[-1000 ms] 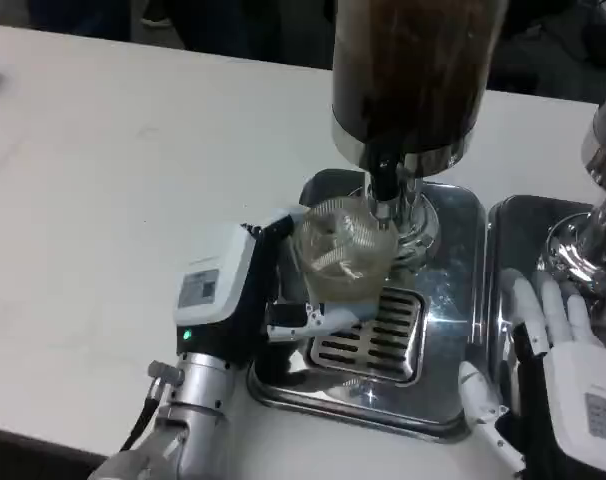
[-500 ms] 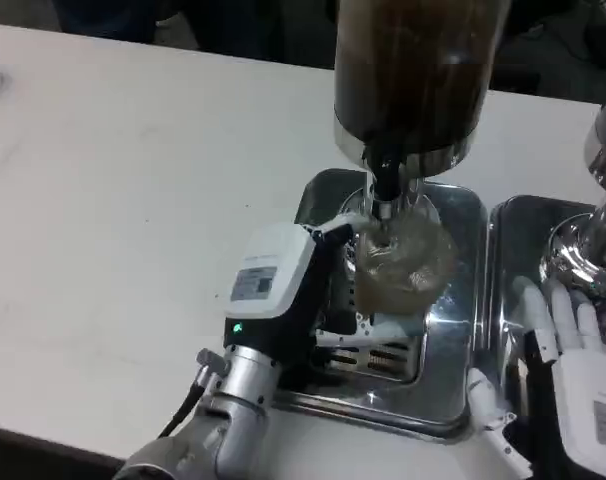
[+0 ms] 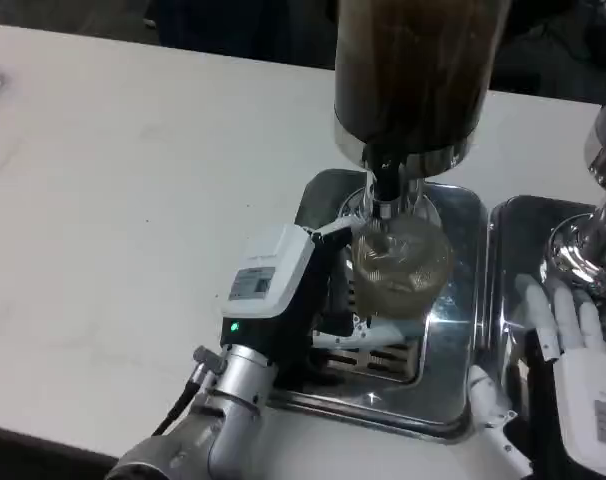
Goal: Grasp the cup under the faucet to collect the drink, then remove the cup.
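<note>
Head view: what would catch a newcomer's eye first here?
The dark drink dispenser towers at top centre, its faucet over a clear plastic cup. The left robot hand grips that cup above the steel drip tray. The right robot hand rests open at the right edge, beside a second dispenser's base.

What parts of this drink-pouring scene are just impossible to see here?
- Head view: the cup hides the left hand's fingertips.
- The clear cup is blurred, so its fill level is unreadable.
- The dispenser tank is cut off by the top edge.
- The right hand runs off the bottom right corner.
- A second dispenser is cropped by the right edge.
</note>
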### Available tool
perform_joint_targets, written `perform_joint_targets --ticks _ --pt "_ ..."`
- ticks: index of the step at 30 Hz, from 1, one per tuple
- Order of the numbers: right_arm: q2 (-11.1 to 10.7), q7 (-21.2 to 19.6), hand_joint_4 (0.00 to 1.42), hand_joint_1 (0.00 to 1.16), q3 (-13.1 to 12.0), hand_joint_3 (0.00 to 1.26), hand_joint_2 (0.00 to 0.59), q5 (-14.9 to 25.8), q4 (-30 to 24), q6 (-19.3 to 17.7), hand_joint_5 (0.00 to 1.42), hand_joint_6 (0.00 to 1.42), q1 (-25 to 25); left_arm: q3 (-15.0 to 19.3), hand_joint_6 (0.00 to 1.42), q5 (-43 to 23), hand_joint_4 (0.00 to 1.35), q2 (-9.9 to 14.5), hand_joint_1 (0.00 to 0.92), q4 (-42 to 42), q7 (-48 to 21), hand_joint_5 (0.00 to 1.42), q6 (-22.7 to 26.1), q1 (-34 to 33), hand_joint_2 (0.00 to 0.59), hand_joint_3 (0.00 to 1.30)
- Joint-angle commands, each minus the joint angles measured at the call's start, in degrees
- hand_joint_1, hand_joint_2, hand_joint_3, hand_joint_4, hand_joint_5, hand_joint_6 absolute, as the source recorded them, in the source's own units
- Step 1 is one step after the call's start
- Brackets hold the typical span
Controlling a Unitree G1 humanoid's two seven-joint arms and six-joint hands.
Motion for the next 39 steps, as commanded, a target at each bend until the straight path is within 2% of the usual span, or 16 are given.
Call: perform_joint_targets --ticks 1,3,5,7,14,19,22,26,30,34,37,39 --pt "0.2 -1.0 0.0 0.02 -0.2 0.04 0.482 0.0 0.2 -0.1 0.0 0.18 -0.5 0.0 0.72 -0.7 0.57 0.6 0.213 0.4 -2.8 0.76 -1.5 0.5 0.038 0.47" --pt "0.2 -1.1 0.0 0.02 -0.3 0.04 0.482 0.2 0.4 -0.1 0.0 0.18 -0.7 0.2 0.54 -1.1 0.39 0.7 0.143 0.4 -4.0 0.63 -1.8 0.4 0.043 0.33" --pt "0.4 -1.1 0.0 0.02 -0.4 0.04 0.48 0.4 0.6 -0.1 0.0 0.18 -0.9 -0.9 0.44 0.0 0.33 1.1 0.122 0.1 -4.1 0.57 -1.7 0.1 0.043 0.29" --pt "0.4 -1.1 0.0 0.02 -0.3 0.04 0.48 0.6 0.8 -0.2 0.0 0.17 -1.1 -1.6 0.29 0.6 0.22 1.3 0.048 -0.3 -3.7 0.44 -1.6 0.1 0.032 0.22" --pt "0.3 -1.4 0.0 0.03 -0.4 0.04 0.478 1.1 1.6 -0.7 0.0 0.17 -1.9 -1.3 0.21 0.4 0.16 2.6 0.0 -1.3 -2.0 0.37 -2.1 1.0 0.007 0.18" --pt "0.1 -1.8 0.0 0.03 -0.5 0.04 0.471 1.7 2.4 -1.5 0.0 0.17 -2.7 -0.8 0.21 0.7 0.16 5.4 0.0 -2.7 0.4 0.37 -3.1 3.1 0.0 0.16" --pt "-0.4 -2.1 0.0 0.03 -0.5 0.04 0.467 1.5 2.3 -1.8 0.0 0.17 -3.0 1.2 0.21 -1.0 0.17 8.0 0.0 -4.0 1.4 0.38 -5.2 5.6 0.0 0.15" --pt "-0.9 -1.6 0.0 0.03 -1.9 0.04 0.45 3.4 2.9 -2.3 0.0 0.14 -3.7 3.8 0.2 -3.2 0.15 9.6 0.0 -5.0 -0.7 0.37 -6.5 6.4 0.0 0.14" --pt "-1.1 -1.6 0.0 0.03 -2.2 0.04 0.45 4.1 3.7 -2.7 0.0 0.13 -4.9 6.1 0.2 -5.6 0.15 11.1 0.0 -6.7 -2.3 0.37 -7.9 6.5 0.0 0.13" --pt "-1.2 -1.6 0.0 0.03 -2.8 0.03 0.449 5.3 4.1 -3.2 0.0 0.12 -5.6 9.4 0.15 -8.6 0.07 13.2 0.0 -11.2 -4.0 0.29 -10.7 8.1 0.0 0.08" --pt "-1.4 -1.5 0.0 0.04 -3.1 0.0 0.429 6.6 4.6 -4.1 0.0 0.1 -6.1 12.9 0.06 -12.9 0.0 15.8 0.0 -17.4 -9.1 0.19 -14.2 10.8 0.0 0.03" --pt "-1.7 -1.2 0.0 0.05 -3.2 0.0 0.429 7.9 4.9 -5.4 0.0 0.1 -6.3 15.3 0.05 -17.9 0.0 17.2 0.0 -22.4 -14.7 0.19 -16.7 13.0 0.004 0.03"
